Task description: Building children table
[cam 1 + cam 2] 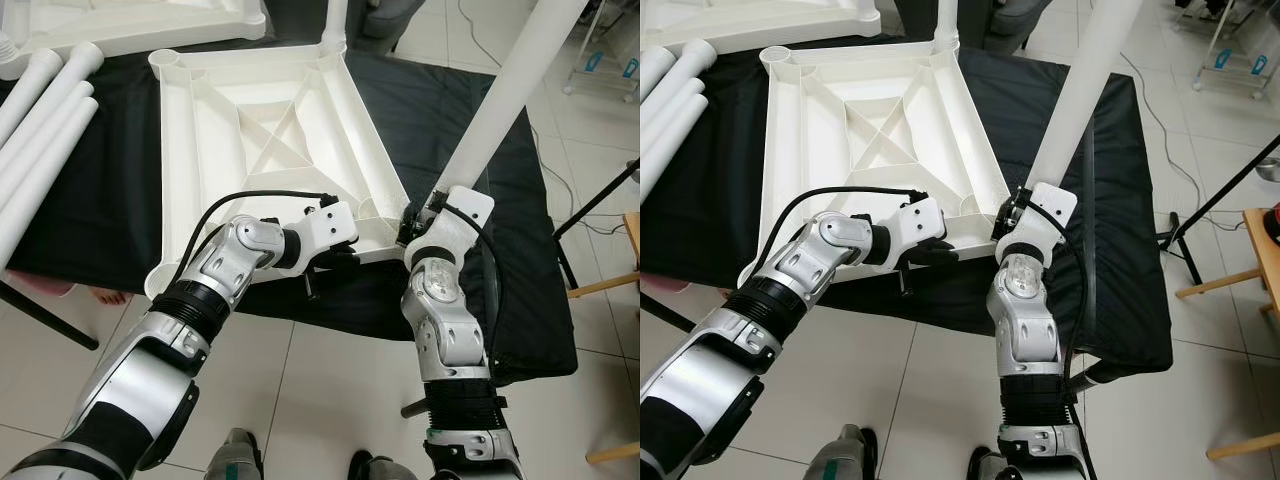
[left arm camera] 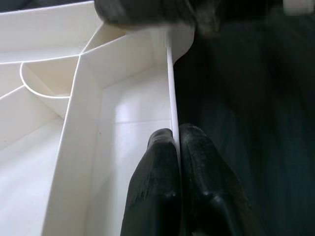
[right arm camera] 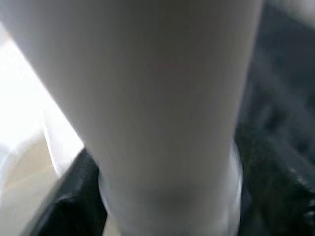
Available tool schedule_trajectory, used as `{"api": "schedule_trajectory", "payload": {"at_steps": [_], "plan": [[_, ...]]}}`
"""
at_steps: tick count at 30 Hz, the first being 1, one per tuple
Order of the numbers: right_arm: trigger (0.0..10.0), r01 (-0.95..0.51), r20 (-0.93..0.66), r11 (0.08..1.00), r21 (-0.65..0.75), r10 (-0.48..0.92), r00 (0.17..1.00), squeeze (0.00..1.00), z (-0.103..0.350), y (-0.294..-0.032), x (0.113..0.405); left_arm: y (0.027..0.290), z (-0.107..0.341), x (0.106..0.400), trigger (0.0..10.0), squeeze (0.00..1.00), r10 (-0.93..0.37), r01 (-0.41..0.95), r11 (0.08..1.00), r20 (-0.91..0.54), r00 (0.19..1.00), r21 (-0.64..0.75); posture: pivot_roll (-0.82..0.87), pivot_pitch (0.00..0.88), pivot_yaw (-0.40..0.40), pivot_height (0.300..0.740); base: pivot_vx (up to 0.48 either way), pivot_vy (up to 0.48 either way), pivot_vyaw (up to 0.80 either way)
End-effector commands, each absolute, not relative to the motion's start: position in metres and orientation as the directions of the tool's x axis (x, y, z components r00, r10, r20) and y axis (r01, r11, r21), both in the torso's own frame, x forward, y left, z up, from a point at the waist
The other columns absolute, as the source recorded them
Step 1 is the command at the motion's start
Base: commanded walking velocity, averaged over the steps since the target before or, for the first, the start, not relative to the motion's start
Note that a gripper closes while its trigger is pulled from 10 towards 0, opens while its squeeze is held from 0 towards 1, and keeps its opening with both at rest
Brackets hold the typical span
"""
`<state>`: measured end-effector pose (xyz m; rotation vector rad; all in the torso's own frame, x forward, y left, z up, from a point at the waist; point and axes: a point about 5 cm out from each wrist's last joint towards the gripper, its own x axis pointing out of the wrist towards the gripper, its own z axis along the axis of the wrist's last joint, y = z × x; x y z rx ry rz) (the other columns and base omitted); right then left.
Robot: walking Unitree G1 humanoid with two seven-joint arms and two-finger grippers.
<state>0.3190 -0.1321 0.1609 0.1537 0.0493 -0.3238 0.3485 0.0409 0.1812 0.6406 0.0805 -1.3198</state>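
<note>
A floor of pale glossy tiles (image 1: 330, 400) with thin grey grout lines runs under the black-covered worktop (image 1: 470, 250). Thin cables (image 1: 590, 200) trail across the tiles on the right, near a wooden furniture leg (image 1: 605, 287). Daylight reflects softly off the tiles.

A bench (image 1: 520, 300) draped in black cloth carries an upturned white tabletop (image 1: 270, 140), with loose white legs (image 1: 40, 140) lying beside it at the robot's left.
</note>
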Motion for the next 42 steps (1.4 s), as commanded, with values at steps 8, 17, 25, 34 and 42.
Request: {"api": "schedule_trajectory", "payload": {"at_steps": [8,17,25,34,42], "plan": [[10.0,0.090,-0.014,0.962,0.259,-0.089,0.996,0.00,0.158,-0.124,0.313,0.042,0.190,0.344,0.0,0.00,-0.921,0.906,0.106,-0.304,0.244,0.409,0.16,0.192,-0.018,0.740,0.000,0.000,0.00],[10.0,0.007,0.202,0.992,0.123,-0.032,0.979,0.00,0.189,-0.136,0.312,0.041,0.189,0.344,0.0,0.00,-0.923,0.908,0.100,-0.303,0.237,0.406,0.16,0.191,-0.015,0.740,0.000,0.000,0.00],[10.0,0.022,0.249,0.999,0.043,-0.033,0.968,0.00,0.196,-0.148,0.314,0.041,0.189,0.344,0.0,0.00,-0.924,0.910,0.095,-0.305,0.232,0.403,0.16,0.193,-0.012,0.740,0.000,0.000,0.00],[10.0,-0.132,0.294,0.989,-0.072,0.148,0.944,0.00,0.210,-0.147,0.311,0.042,0.189,0.344,0.0,0.00,-0.923,0.911,0.097,-0.306,0.233,0.401,0.16,0.194,-0.010,0.740,0.000,0.000,0.00],[10.0,-0.313,0.237,0.931,-0.186,0.352,0.906,0.00,0.215,-0.162,0.302,0.042,0.190,0.343,0.0,0.00,-0.924,0.912,0.096,-0.305,0.230,0.398,0.15,0.202,-0.010,0.740,0.000,0.000,0.00]]}}
